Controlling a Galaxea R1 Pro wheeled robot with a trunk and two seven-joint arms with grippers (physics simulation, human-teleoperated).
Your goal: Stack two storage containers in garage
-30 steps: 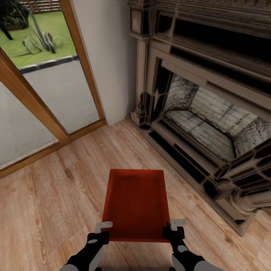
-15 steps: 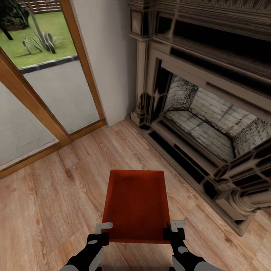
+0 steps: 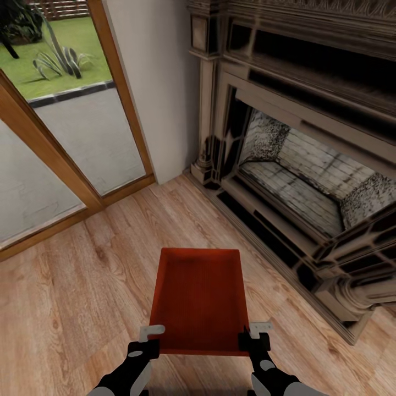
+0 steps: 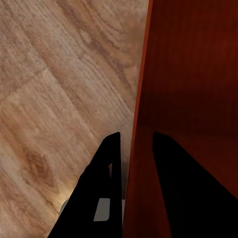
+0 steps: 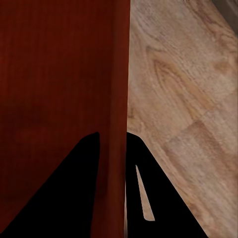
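Three cameras: my head looking down, my two wrists close in.

My head camera looks forward and steeply down at the storage container point(image 3: 199, 300), the wood-plank floor point(image 3: 82, 286), the fireplace point(image 3: 308, 165) far right and the glass door point(image 3: 60, 137) far left. Each wrist camera sits very near, looking along its gripper's fingers point(image 4: 101, 198) point(image 5: 141, 198) astride a container wall. All three share container and floor.

Both arms reach forward, low and roughly parallel. The left gripper point(image 3: 149, 342) is clamped over the near left corner of the bin point(image 3: 199, 297), one finger inside the wall, one outside. The right gripper point(image 3: 254, 336) pinches the near right corner the same way.
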